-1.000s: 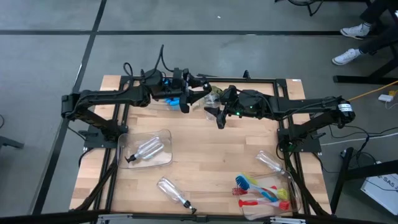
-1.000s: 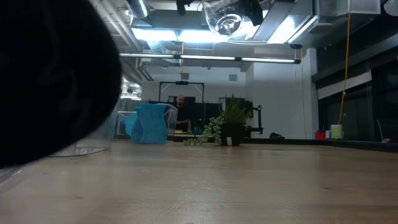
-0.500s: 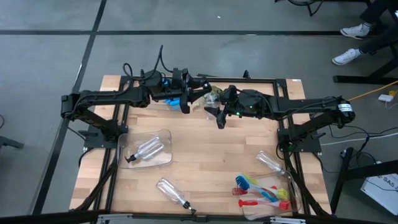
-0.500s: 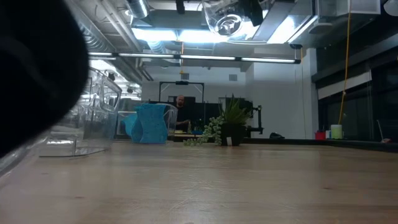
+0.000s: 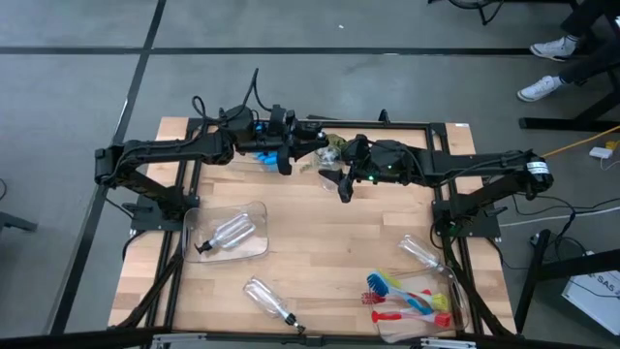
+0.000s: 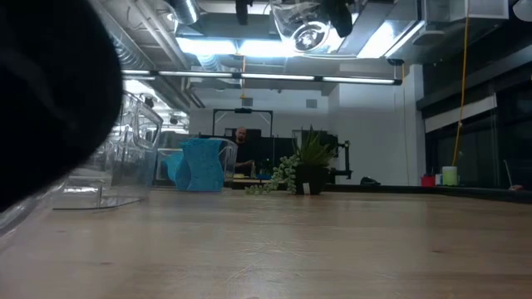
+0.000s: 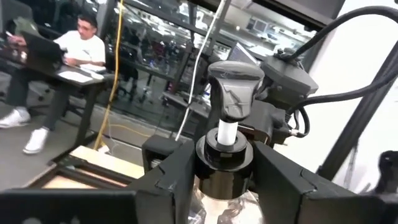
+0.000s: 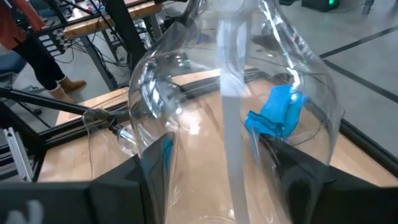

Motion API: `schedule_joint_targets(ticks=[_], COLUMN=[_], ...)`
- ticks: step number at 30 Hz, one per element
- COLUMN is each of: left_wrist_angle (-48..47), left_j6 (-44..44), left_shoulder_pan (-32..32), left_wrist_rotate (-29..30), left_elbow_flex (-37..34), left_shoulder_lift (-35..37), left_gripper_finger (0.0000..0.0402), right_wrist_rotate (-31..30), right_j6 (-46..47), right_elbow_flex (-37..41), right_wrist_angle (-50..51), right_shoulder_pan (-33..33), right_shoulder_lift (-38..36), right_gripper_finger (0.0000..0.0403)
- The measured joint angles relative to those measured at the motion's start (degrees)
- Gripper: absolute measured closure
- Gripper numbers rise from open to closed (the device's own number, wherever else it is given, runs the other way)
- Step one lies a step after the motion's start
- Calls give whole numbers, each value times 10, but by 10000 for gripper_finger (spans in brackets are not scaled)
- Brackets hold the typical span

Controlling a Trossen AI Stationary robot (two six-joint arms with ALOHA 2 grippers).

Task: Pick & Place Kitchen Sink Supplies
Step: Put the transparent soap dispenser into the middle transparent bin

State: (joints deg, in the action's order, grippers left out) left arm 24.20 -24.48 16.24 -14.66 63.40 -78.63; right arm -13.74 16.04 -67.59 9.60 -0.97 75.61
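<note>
A clear bottle [image 5: 331, 149] with a black pump top hangs high over the far middle of the table; the low view shows its round base [image 6: 308, 33] from below. My left gripper [image 5: 302, 153] reaches it from the table's left and is shut on its neck [image 7: 225, 180]. My right gripper [image 5: 339, 167] comes from the right, shut on the clear body [image 8: 217, 186]. A blue sponge [image 5: 266, 155] lies on the table below my left gripper and shows through the bottle [image 8: 277, 115]. My left gripper pinches the bottle's black collar [image 7: 225, 163], just under the pump head, between its two fingers [image 7: 177, 174]. The fingers come about level from the table's left. The bottle stands roughly upright, clear of the table. My right gripper holds the bottle's clear body [image 8: 158, 155] between its two fingers [image 8: 298, 180], below the neck. It comes nearly level from the table's right, tipped slightly down. The body is lifted clear, with its neck rising past the fingers.
A clear bin [image 5: 254, 215] at the near left holds one bottle [image 5: 229, 233]. Another bottle [image 5: 271, 301] lies at the near edge and a third [image 5: 421, 254] at the right. Red, blue and yellow-green brushes [image 5: 412, 301] lie in a clear bin at the near right.
My left gripper's fingers have closed in on the bottle's neck and taken hold, with a slight roll of the wrist. My right gripper and the bottle have stayed where they were.
</note>
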Motion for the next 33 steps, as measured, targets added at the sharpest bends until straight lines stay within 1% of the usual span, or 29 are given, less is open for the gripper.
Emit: schedule_joint_targets(ticks=[5,7,9,15,18,22,24,29,31,33], left_wrist_angle=[-6,-6,-6,24,47,78,95,133,143,145], left_j6=[-12,-9,8,25,18,-4,-15,-29,-32,-32], left_shoulder_pan=[0,0,0,2,5,4,4,-9,-16,-21], left_wrist_rotate=[2,-6,-29,-114,-163,-210,-226,-249,-251,-239], left_elbow_flex=[0,0,0,0,0,0,0,0,0,1], left_shoulder_lift=[-1,-1,-1,0,0,-1,-1,-2,-2,-2], left_gripper_finger=[267,268,268,268,269,269,269,269,269,263], right_wrist_rotate=[-17,-12,6,103,159,237,281,358,374,376], right_j6=[1,4,12,45,65,94,115,160,170,170], right_elbow_flex=[0,0,0,0,0,0,0,0,0,0], right_wrist_angle=[7,6,5,-34,-57,-99,-120,-163,-176,-178], right_shoulder_pan=[0,0,0,1,1,0,-4,-10,-11,-11], right_shoulder_lift=[0,0,0,0,-1,-1,-1,0,0,0], right_gripper_finger=[187,187,187,187,187,187,187,187,187,187])
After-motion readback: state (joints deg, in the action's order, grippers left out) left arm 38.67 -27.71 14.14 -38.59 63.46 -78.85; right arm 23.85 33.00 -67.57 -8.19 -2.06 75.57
